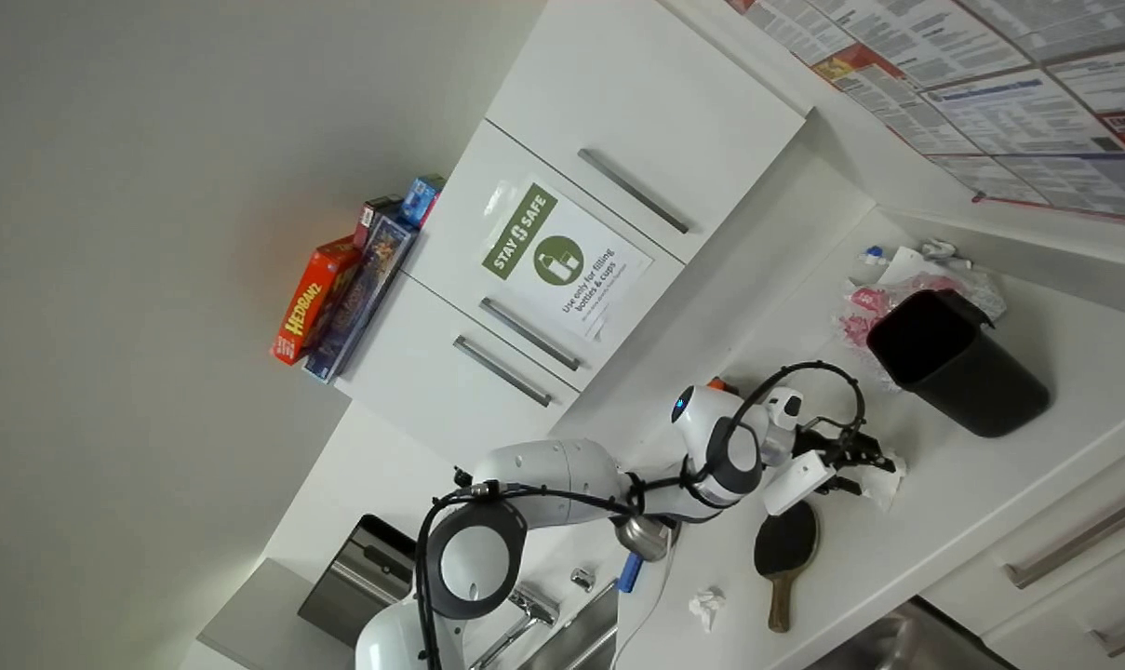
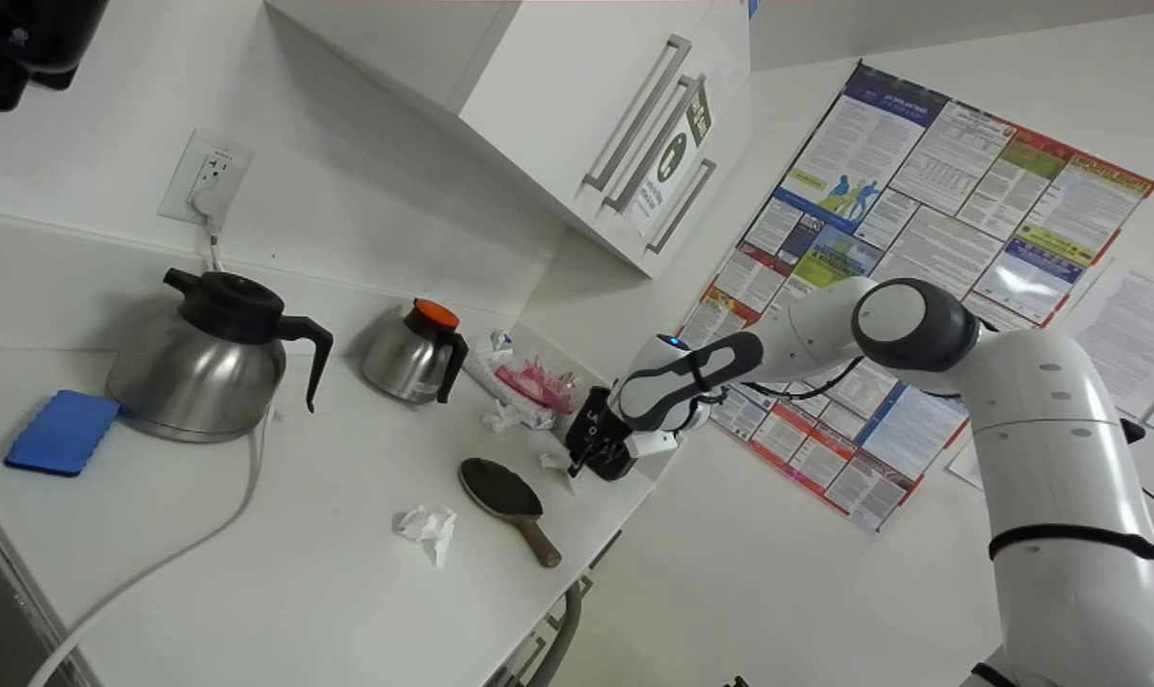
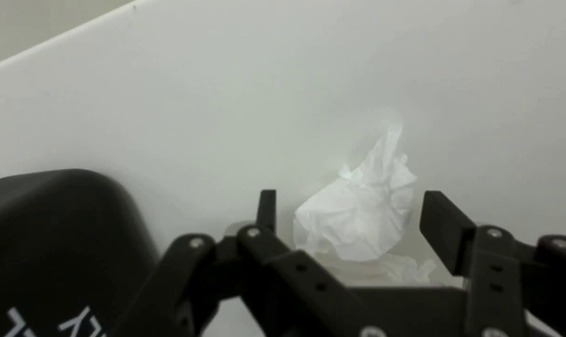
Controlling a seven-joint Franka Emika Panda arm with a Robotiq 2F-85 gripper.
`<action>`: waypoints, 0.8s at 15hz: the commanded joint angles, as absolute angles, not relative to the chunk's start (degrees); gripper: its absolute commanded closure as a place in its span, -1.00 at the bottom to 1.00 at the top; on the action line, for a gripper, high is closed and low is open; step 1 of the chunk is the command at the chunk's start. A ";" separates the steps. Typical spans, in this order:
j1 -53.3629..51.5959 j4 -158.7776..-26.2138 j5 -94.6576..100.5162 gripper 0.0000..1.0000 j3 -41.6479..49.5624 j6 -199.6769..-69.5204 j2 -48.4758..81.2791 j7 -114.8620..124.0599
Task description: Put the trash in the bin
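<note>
A white crumpled paper wad, the trash (image 1: 886,482), lies on the counter; it also shows in an exterior view (image 2: 557,466) and in the wrist view (image 3: 362,210). My gripper (image 1: 871,476) is open, its fingers on either side of this wad in the wrist view (image 3: 350,206), with gaps to both. The black bin (image 1: 981,386) stands upright beside the gripper; its side shows at the lower left of the wrist view (image 3: 62,234). It is partly hidden behind the gripper in an exterior view (image 2: 617,466). A second white wad lies farther off (image 1: 707,607) (image 2: 429,530).
A black paddle with a wooden handle (image 1: 785,549) (image 2: 505,491) lies near the wad. Plastic bags with pink contents (image 1: 864,312) (image 2: 538,386) lie by the bin. A steel jug with an orange lid (image 2: 409,353) and a larger steel jug (image 2: 204,367) stand along the wall.
</note>
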State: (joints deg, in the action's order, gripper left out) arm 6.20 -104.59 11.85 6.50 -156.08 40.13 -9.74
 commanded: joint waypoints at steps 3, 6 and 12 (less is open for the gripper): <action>7.22 -101.14 10.68 0.33 5.54 -155.30 42.10 -10.29; 7.25 -100.59 10.50 0.80 5.48 -155.17 42.48 -10.17; 7.30 -103.45 8.49 1.00 4.20 -154.54 38.97 -9.62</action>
